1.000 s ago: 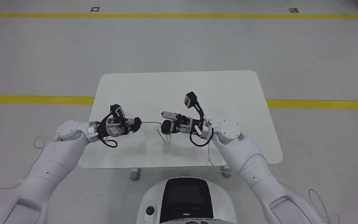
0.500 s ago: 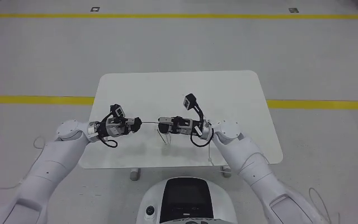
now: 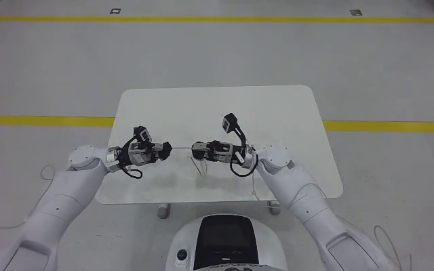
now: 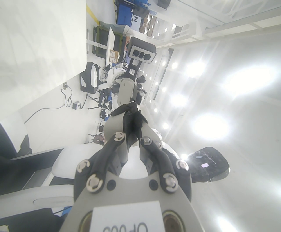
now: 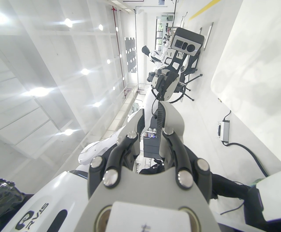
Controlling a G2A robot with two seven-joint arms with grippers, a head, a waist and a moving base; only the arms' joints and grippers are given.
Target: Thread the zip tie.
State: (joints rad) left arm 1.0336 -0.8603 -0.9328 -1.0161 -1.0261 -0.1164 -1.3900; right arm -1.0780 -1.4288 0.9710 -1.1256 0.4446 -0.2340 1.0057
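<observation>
The zip tie (image 3: 180,148) shows from above as a thin dark line running straight between my two grippers, over the middle of the table's near half. The left gripper (image 3: 166,150) is closed on one end. In its own wrist view, the left gripper (image 4: 131,116) has its tips pinched together around something dark. The other end of the tie reaches the tip of the right gripper (image 3: 194,147). That gripper is still closing and is not yet clamped on it. The two grippers face each other, close together, with the short run of tie between them.

The table (image 3: 271,115) is a plain white top with rounded corners. Around it the floor is pale grey. A yellow floor line (image 3: 380,126) passes behind the table, and a second yellow line (image 3: 203,19) runs farther off, with two small dark floor plates (image 3: 115,11) just beyond it.

Through the left wrist camera I see an office chair (image 4: 89,75), blue cabinets (image 4: 125,11) and bright ceiling lights (image 4: 208,127). The right wrist camera shows a power adapter (image 5: 222,131) lying on the floor near the table's edge, with its dark cable (image 5: 248,151) trailing away.
</observation>
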